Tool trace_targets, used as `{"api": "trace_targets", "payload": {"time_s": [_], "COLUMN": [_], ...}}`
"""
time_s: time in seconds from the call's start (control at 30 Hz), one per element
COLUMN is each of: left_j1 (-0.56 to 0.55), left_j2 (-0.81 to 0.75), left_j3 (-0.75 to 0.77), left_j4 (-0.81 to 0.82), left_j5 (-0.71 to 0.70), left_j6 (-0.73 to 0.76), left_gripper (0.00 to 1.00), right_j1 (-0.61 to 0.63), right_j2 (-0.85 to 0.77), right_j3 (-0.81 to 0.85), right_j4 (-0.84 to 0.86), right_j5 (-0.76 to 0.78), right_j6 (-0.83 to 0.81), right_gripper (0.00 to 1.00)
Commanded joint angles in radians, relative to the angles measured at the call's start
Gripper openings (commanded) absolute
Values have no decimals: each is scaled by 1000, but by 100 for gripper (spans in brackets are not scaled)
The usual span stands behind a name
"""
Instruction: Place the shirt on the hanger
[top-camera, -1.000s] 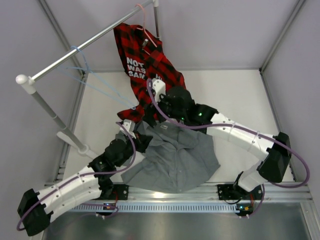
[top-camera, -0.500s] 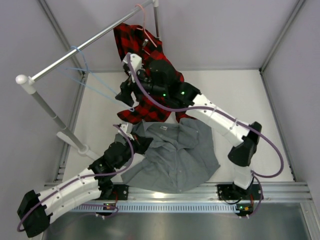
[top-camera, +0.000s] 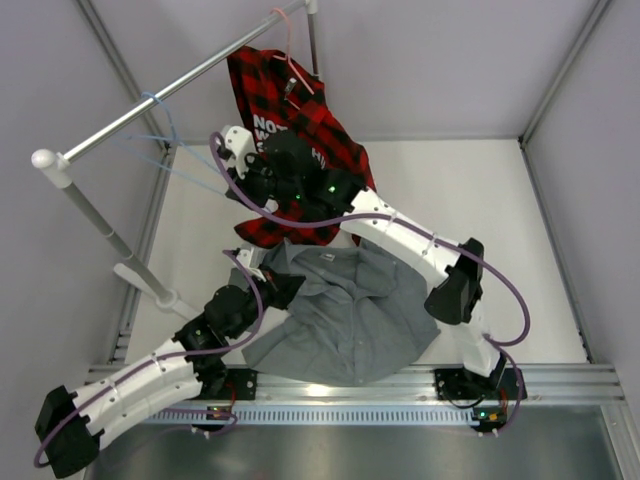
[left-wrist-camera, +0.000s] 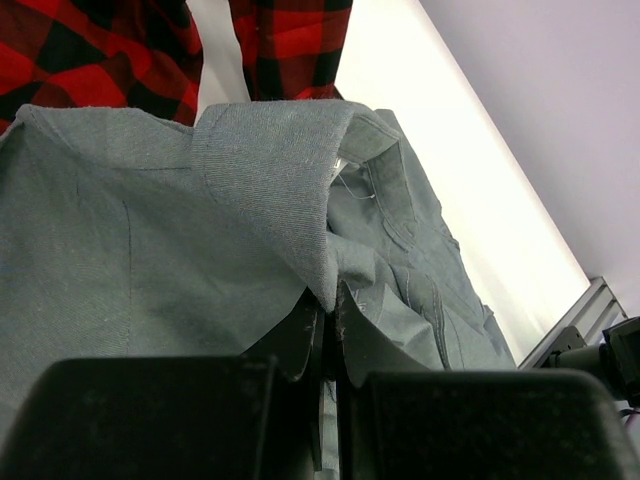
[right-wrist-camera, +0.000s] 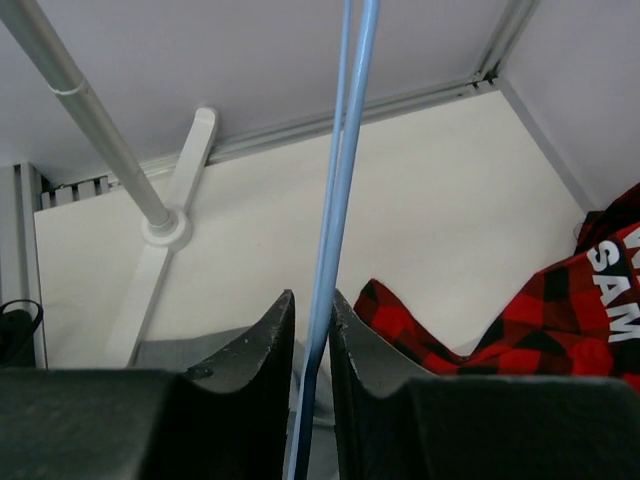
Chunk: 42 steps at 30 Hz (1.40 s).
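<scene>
The grey shirt (top-camera: 345, 315) lies crumpled on the table (top-camera: 480, 200). The left gripper (left-wrist-camera: 328, 318) pinches its collar tight, likely to lift it. Beyond the shirt, the right gripper (right-wrist-camera: 312, 330) is closing on the blue hanger (right-wrist-camera: 338, 180), which dangles from the rail (top-camera: 150, 105), probably to steady it.

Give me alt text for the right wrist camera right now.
The right gripper is closing, black fingers either side, on the thin light-blue hanger, whose wires run up the middle of the frame. Behind lie the white table, a clothes rack pole with its foot at left, and the red-and-black plaid shirt at lower right.
</scene>
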Motion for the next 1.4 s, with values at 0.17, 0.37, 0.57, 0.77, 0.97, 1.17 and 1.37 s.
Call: {"api": "trace_targets", "payload": {"time_s": [0.17,0.37,0.57,0.77,0.97,1.17,1.37], "left_j1": [-4,-3,-4,-4,-4,-4,-4], "left_j2": [-9,-24,-40,-58,-83,-113,-121], "left_j3": [4,1,-2,1,7,11,57], "left_j4": [8,-9,-22,-32,-64,-93,-148], "left_j5": [16,16,16,24,21,13,-9], "left_j6": [-6,-5,-8,-15,-11,-15,-11], "left_gripper": [0,0,0,0,0,0,0], "right_j1": [1,-3,-2,-2,-2,0,-3], "right_j2": [25,52,9,-67,-70,-89,-182], "right_j3": [100,126,65,-19,-2,-1,-67], "right_j4": [52,67,145,286,310,316,288], "right_j5": [-10,-20,16,55,55,38,56], "right_j6": [-7,-3,20,106,131,174,181], "right_gripper": [18,10,0,0,0,0,0]}}
